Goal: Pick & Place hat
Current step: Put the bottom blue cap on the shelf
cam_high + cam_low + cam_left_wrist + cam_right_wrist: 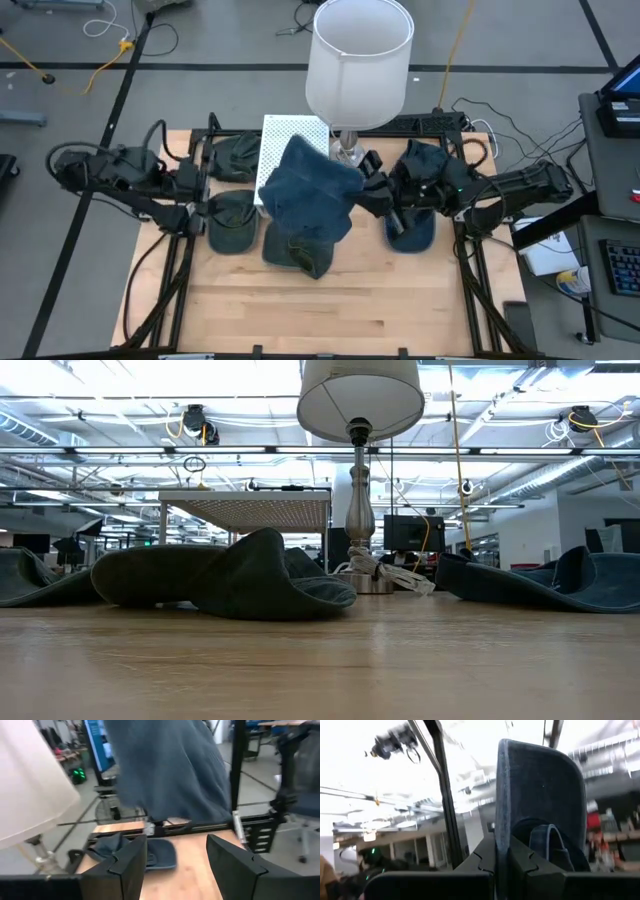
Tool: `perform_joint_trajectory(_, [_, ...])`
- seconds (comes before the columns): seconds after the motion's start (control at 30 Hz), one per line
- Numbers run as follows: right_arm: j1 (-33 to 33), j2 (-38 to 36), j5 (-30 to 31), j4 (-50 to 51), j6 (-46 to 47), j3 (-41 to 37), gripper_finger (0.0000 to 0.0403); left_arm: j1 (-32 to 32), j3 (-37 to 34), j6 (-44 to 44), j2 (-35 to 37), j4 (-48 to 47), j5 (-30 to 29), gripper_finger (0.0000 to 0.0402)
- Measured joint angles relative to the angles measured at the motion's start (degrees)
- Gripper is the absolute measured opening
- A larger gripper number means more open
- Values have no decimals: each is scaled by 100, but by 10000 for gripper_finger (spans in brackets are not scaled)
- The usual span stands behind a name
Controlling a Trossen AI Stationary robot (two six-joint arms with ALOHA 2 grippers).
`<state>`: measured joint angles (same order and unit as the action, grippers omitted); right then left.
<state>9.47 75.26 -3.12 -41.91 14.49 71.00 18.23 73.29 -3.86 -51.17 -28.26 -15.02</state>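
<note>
You have the blue hat (pixel 305 205) pinched by its brim in the right gripper (pixel 368 190), jaws closed on it, hanging high over the counter (pixel 330 310) centre. The crown droops toward the left gripper (pixel 175 865), whose jaws stand apart and empty. Behind it stands the lamp (pixel 357 60).

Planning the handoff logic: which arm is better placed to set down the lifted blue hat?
Right. The right gripper is shut on the blue hat, held above the table. The left gripper sits open and empty.
</note>
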Motion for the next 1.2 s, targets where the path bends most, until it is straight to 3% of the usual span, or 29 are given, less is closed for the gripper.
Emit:
perform_joint_trajectory(0.4, [0, 0, 3, -563, -499, 6, 4, 436, 162, 749, -752, 551, -1, 209])
perform_joint_trajectory(0.6, [2, 0, 3, -612, -329, 6, 4, 551, 160, -22, -1083, 766, -144, 209])
perform_joint_trajectory(0.87, [0, -2, -184, -622, 1732, 6, 4, 974, 160, -1492, -1088, 66, -993, 209])
perform_joint_trajectory(1.2, [0, -5, -604, -97, 4396, 6, 4, 1481, 158, -4418, -1060, 268, -3246, 209])
